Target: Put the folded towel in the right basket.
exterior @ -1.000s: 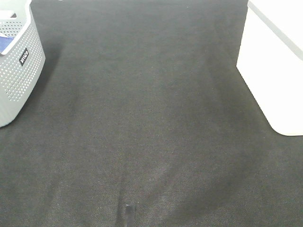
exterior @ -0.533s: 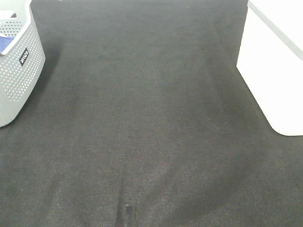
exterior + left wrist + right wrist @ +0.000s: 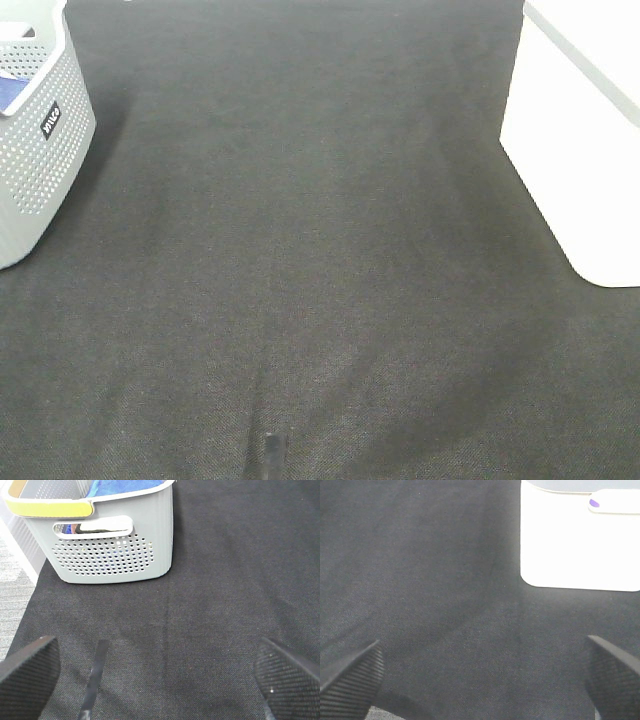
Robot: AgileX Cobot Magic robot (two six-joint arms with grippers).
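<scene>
Both arms drawn back at the near edge of the work surface, apparently parked ahead of any reach. Left gripper [image 3: 160, 672] spread wide, nothing between its textured pads [image 3: 30, 672], hanging over bare black cloth. Right gripper [image 3: 480, 677] likewise spread wide and empty, pads [image 3: 350, 677] at the two edges of its own view.

Ahead of the left gripper and off to one side: grey perforated basket [image 3: 112, 550] with a yellow-edged rim, standing upright on the cloth; blue fabric showing over its rim, likely the folded towel [image 3: 120, 486], though fold and full shape hidden by the wall. Same basket [image 3: 40, 140] at the far left in the high view, a sliver of blue inside. Probably stored there as the pick-up point, well apart from both grippers.

Ahead of the right gripper: white basket [image 3: 580, 540], solid-walled, presumably the target; interior out of sight. Same white basket [image 3: 580, 150] at the far right in the high view, well apart from the grey one.

Surface: black woven cloth [image 3: 320, 250], matte, faint creases, no loose items between the baskets. Beyond the cloth edge beside the grey basket, pale grey floor [image 3: 12, 580]
</scene>
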